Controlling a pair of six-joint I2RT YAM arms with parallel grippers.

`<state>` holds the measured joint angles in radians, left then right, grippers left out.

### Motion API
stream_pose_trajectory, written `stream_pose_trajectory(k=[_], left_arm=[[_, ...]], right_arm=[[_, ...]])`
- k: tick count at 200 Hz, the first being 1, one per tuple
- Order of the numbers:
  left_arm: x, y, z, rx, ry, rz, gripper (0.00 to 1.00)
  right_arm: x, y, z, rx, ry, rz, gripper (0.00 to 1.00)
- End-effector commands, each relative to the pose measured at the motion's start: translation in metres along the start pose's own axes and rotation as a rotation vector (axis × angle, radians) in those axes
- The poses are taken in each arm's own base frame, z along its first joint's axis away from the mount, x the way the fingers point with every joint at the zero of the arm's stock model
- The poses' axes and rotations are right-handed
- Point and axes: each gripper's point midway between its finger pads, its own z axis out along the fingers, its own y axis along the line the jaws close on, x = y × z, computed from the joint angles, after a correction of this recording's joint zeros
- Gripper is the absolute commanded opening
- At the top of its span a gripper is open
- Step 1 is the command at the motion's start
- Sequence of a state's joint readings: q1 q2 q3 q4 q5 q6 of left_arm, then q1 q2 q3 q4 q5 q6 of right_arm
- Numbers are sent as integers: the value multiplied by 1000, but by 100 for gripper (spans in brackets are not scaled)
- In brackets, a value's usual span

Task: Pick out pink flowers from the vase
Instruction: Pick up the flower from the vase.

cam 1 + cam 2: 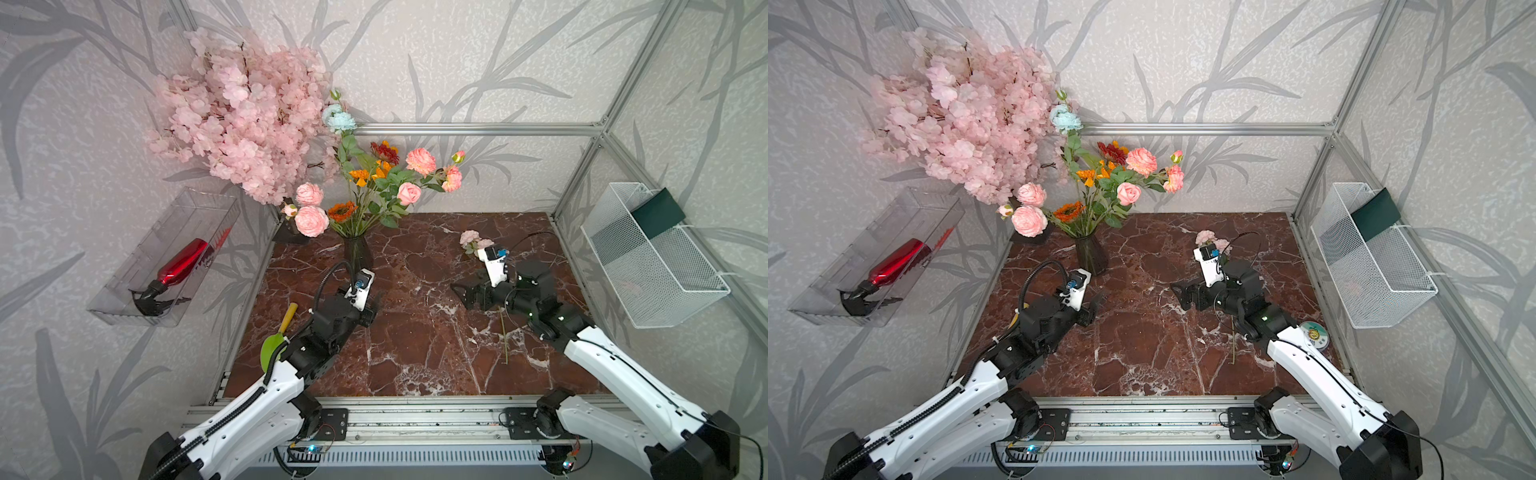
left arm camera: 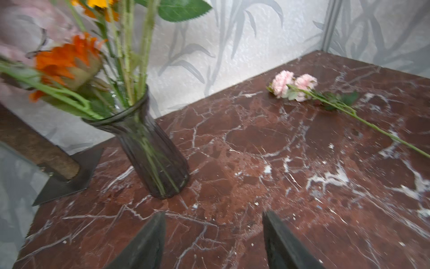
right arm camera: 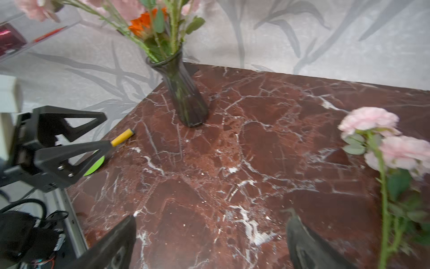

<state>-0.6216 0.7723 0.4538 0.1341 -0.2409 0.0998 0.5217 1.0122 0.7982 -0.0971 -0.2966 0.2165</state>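
Top views: left gripper (image 1: 375,306) low over table (image 1: 415,332), jaws part open, empty. Vase (image 1: 357,252) just ahead of it, probably to steady base. Pink flowers (image 1: 420,161) in vase, high above both grippers. Right gripper (image 1: 1179,291) wide, empty. Laid pink stem (image 1: 1208,239) flat on table, running under its wrist; judged already out.

Left wrist: vase (image 2: 153,151) ahead, beside finger line, not between.

Right wrist: jaws wide, vase (image 3: 186,100) well ahead, laid pink stem (image 3: 372,121) alongside.

Red spray bottle (image 1: 183,262) lies in what seems a clear bin (image 1: 183,212).
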Motion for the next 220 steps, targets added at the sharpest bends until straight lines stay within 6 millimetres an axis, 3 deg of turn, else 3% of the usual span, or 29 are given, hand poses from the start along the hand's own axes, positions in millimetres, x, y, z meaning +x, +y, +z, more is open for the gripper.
stream_pose_trajectory(k=[1,24,57,81,103,175,220], left_arm=[[-21,33,-11,-176,-123,-63,63],[-24,42,-14,-210,-170,-34,61],[-30,62,-10,-174,-263,-112,50],[-32,87,-8,-200,-308,-176,46],[-40,95,0,-150,-349,-198,39],[-71,112,49,-99,-397,-137,28],[-75,125,70,-115,-397,-121,26]], right_arm=[[-5,21,11,-82,-52,-2,99],[2,35,20,-128,-65,26,99],[11,52,32,-177,-44,33,99],[9,66,35,-218,-55,30,99],[5,75,36,-243,-68,22,99],[17,75,50,-248,-38,26,99],[22,71,54,-232,-14,3,99]])
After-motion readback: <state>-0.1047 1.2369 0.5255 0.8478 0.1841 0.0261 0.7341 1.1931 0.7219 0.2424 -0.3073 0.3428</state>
